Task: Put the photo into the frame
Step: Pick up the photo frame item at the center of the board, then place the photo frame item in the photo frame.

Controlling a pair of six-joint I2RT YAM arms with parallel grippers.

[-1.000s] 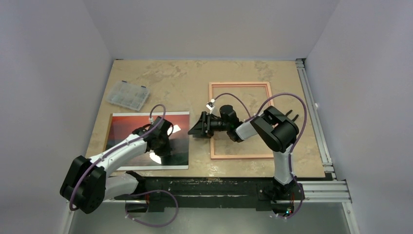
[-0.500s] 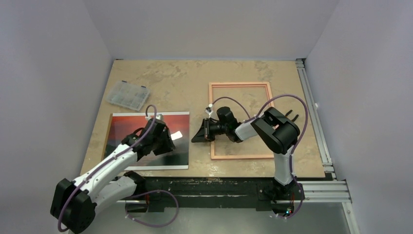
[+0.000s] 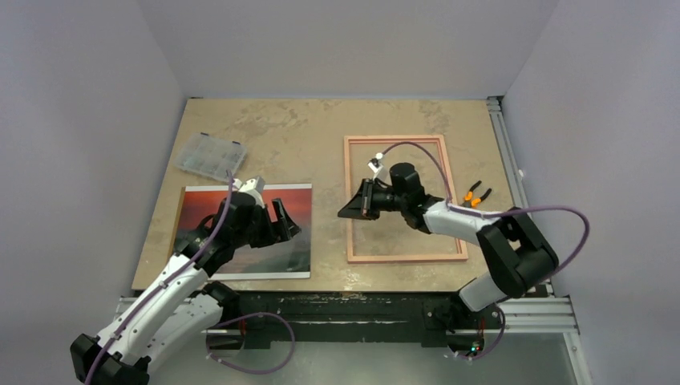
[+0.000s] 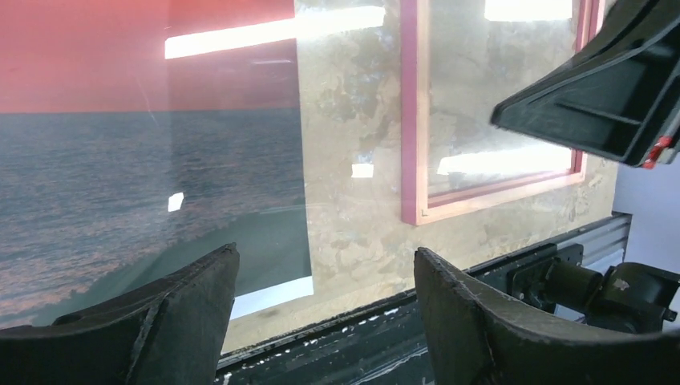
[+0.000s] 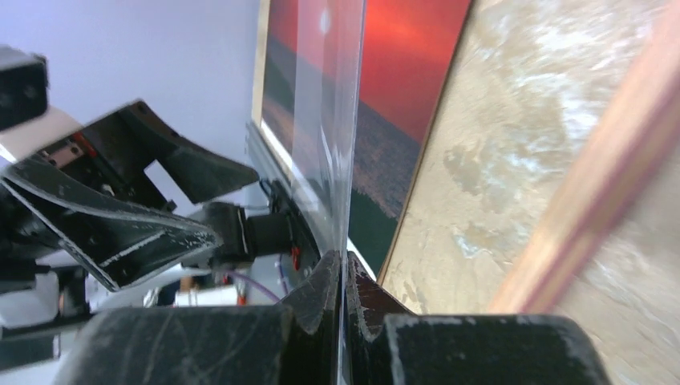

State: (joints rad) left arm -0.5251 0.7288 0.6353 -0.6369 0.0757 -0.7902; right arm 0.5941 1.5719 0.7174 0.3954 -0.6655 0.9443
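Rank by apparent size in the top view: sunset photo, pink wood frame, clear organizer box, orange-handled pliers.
1. Pinkish light-wood rectangular frame, largest.
2. Glossy red-orange sunset photo, slightly smaller and partly hidden under the left arm.
3. Clear plastic compartment box.
4. Orange-handled pliers, smallest.

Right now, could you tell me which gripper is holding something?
The right gripper, shut on a clear sheet; the left gripper hangs open over the photo.
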